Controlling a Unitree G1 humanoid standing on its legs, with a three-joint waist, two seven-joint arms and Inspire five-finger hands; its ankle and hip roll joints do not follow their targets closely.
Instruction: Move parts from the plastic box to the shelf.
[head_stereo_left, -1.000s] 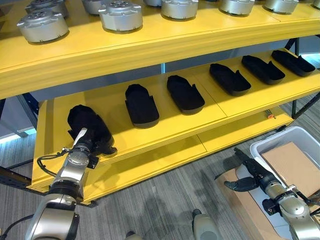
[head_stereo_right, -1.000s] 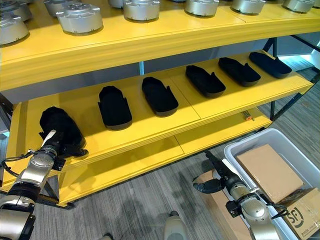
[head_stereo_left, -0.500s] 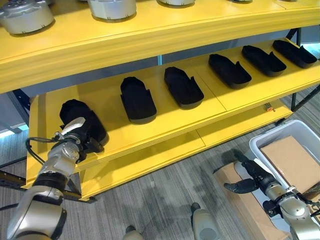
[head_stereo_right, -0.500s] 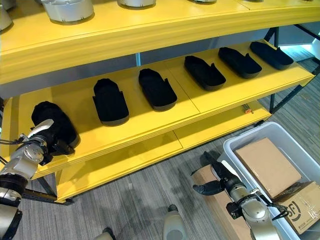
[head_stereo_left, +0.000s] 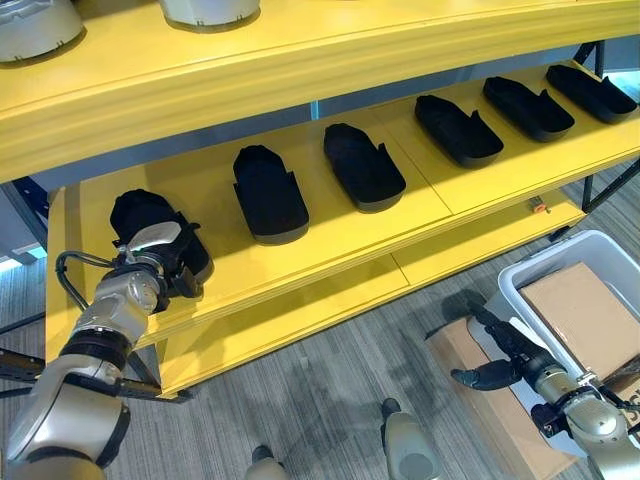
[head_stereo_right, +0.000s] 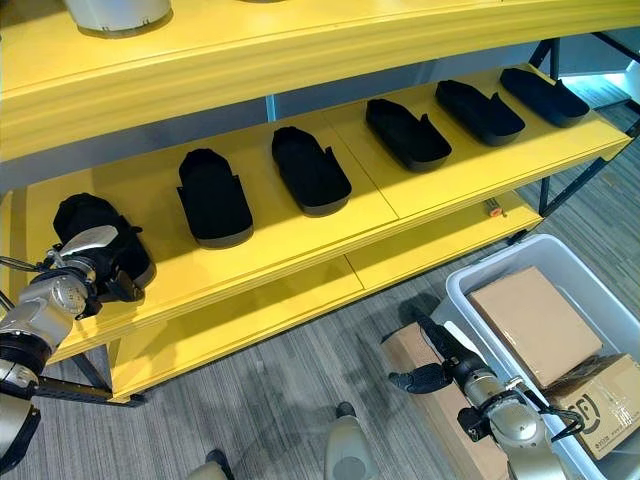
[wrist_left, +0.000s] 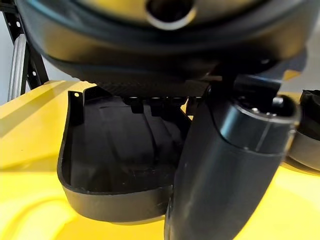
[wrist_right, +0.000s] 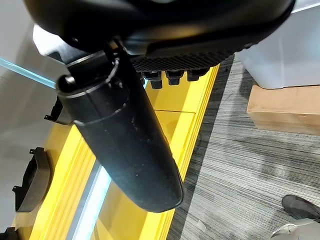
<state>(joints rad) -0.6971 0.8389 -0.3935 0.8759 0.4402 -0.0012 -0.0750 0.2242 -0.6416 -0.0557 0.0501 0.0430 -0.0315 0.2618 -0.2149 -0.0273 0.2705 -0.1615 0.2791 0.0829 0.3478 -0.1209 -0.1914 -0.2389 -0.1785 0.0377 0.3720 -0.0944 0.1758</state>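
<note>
A yellow shelf (head_stereo_left: 330, 250) of several tiers stands on grey striped flooring. In the left eye view, six black moulded parts lie in a row on its middle tier, and silver round housings (head_stereo_left: 205, 10) sit on the tier above. The left hand (head_stereo_left: 150, 262) rests at the nearest part (head_stereo_left: 140, 215), at about 9 o'clock in the frame — whether its fingers grip the shell cannot be told. At 4 o'clock the right hand (head_stereo_left: 497, 357) hangs above the floor, fingers straight and thumb spread, holding nothing, beside the grey plastic box (head_stereo_left: 520, 295).

The right eye view shows cardboard boxes (head_stereo_right: 530, 320) filling that box.

The left wrist view shows the black part (wrist_left: 110, 165) lying on yellow board just past the thumb (wrist_left: 225, 170).

The right wrist view shows relaxed, empty fingers (wrist_right: 172, 76) over the shelf edge.
</note>
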